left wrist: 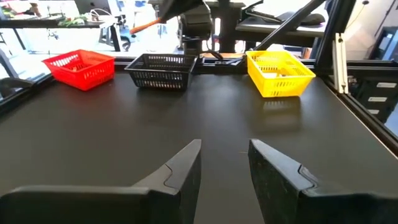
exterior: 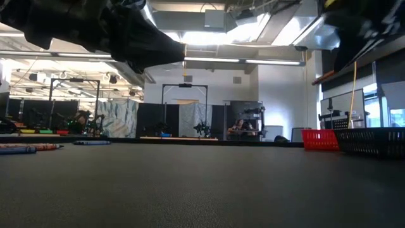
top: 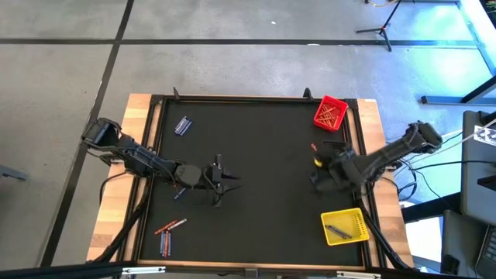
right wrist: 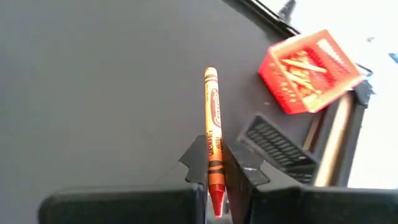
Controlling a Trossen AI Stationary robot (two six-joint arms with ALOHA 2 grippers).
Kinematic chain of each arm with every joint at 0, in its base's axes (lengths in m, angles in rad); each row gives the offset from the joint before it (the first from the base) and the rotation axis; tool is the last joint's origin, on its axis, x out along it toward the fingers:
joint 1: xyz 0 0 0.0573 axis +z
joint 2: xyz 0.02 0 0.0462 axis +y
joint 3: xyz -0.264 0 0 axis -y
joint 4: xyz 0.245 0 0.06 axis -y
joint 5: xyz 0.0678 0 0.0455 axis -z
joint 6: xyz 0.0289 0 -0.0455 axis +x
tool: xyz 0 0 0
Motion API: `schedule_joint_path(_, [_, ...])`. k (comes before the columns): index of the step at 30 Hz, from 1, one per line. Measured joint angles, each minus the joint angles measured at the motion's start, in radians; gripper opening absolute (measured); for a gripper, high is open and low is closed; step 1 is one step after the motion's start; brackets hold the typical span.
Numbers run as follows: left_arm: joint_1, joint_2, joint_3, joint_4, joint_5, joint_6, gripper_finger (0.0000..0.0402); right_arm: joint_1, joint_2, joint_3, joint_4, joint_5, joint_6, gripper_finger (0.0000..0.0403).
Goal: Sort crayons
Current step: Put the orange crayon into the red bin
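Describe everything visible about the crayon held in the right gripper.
The orange crayon is a thin stick in an orange paper wrapper with black bands and dark lettering, its pointed tip bare wax. The right gripper is shut on its lower part near the tip, and the flat end sticks out beyond the fingers. It is held above the black mat, apart from the red bin of orange crayons.

Red bin sits upper right on the mat, yellow bin lower right. Crayons lie upper left; more crayons lower left.
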Motion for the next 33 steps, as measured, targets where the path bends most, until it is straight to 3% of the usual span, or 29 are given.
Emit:
schedule_joint_path(4, [-0.007, 0.000, 0.000, 0.000, 0.000, 0.000, 0.0126, -0.218, 0.000, 0.000, 0.001, -0.040, -0.105, 0.0028])
schedule_joint_path(10, [-0.008, 0.000, 0.000, 0.000, 0.000, 0.000, 0.0126, -0.531, 0.000, 0.000, 0.061, -0.009, -0.281, 0.0028])
schedule_joint_path(19, [-0.008, 0.000, 0.000, 0.000, 0.000, 0.001, 0.0126, -0.876, 0.029, 0.000, 0.385, -0.010, -0.696, 0.0028])
schedule_joint_path(26, [-0.012, 0.000, 0.000, 0.000, 0.000, 0.001, 0.0126, -1.045, 0.135, 0.000, 0.447, 0.007, -0.792, 0.0028])
schedule_joint_path(33, [-0.017, 0.000, 0.000, 0.000, 0.000, 0.002, 0.0126, -1.117, 0.235, 0.000, 0.447, 0.039, -0.852, 0.0028])
